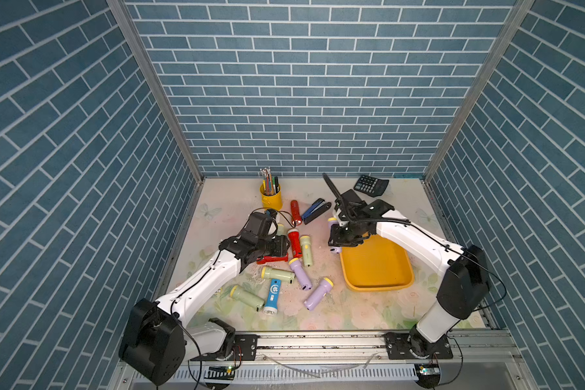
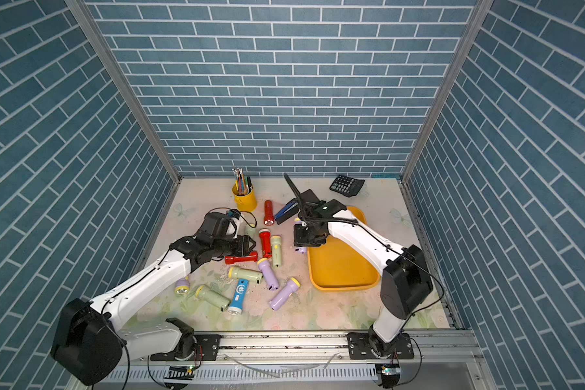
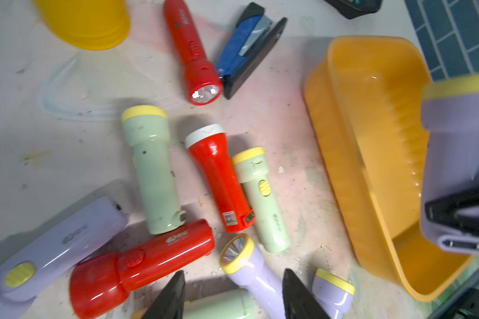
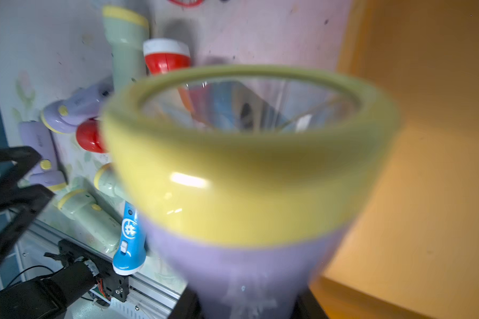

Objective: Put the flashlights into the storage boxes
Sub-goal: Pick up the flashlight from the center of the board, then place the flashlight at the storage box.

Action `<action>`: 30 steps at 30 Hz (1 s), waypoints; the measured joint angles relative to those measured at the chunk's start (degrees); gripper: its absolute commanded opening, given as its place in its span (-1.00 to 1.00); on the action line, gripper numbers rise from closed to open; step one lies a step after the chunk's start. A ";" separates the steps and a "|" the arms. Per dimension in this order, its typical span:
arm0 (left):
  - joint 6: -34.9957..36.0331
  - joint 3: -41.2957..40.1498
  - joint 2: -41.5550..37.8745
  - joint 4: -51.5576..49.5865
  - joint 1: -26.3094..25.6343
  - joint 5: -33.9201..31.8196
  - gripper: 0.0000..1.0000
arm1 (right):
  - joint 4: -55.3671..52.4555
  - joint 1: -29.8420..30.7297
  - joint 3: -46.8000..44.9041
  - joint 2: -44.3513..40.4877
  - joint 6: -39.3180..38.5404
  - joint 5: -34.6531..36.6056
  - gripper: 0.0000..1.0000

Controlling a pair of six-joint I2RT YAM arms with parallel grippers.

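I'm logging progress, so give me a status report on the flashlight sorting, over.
Right end effector shut on lilac flashlight, at tray edge. Left end effector open above the loose flashlights. Nothing blocking the tray.

Lab robot cell: brick-print walls (image 1: pixel 301 101), aluminium frame (image 1: pixel 156 87).

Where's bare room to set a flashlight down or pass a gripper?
Free: inside the yellow tray, bare where visible; the table strip between tray and front rail; the back corner left of the pen cup. Crowded: everything from the stapler down to the blue flashlight.
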 measured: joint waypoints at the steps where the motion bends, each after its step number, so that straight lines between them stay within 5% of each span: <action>1: 0.00 0.02 0.13 1.05 -1.16 0.39 0.14 | -0.70 -1.42 0.00 -0.85 -1.46 -0.66 -0.56; 11: 2.32 0.00 6.82 12.57 -12.26 5.18 0.13 | -4.59 -12.20 -5.60 -3.45 -12.83 -3.80 -0.56; 18: 1.73 0.00 10.60 15.02 -12.74 3.56 0.13 | -4.24 -16.09 -6.14 -0.63 -15.39 -5.90 -0.55; 30: 1.25 0.00 10.75 15.39 -12.74 -0.46 0.14 | 1.99 -17.29 -3.74 15.76 -15.23 -11.10 -0.55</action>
